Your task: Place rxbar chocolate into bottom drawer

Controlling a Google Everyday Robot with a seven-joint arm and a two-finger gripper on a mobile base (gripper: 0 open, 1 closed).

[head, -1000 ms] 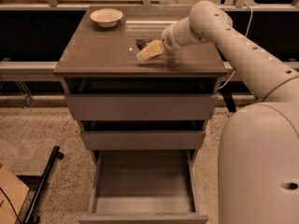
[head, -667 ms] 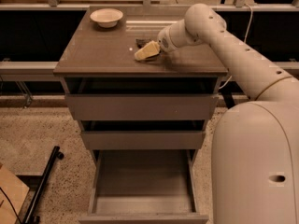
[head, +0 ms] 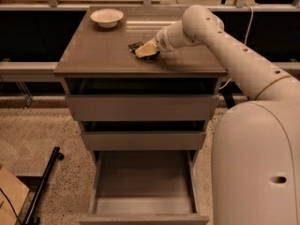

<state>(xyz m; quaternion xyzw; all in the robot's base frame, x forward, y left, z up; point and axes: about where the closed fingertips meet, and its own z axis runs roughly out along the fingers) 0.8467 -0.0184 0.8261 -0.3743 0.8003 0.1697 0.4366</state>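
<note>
Arm (head: 225, 46) first: from my bulky white base (head: 258, 163) at the right it stretches up and leftward, then slopes down to the tabletop (head: 98, 55), wrist low near the middle. Below, the bottom drawer (head: 143, 182) stands pulled out under two shallower drawers (head: 143, 108), and a white bowl (head: 107, 18) sits at the far left corner, well apart from the claw (head: 146, 50). It lies over the rxbar chocolate (head: 135, 46), whose dark end pokes out at its left; I cannot tell whether the claw is gripping.
</note>
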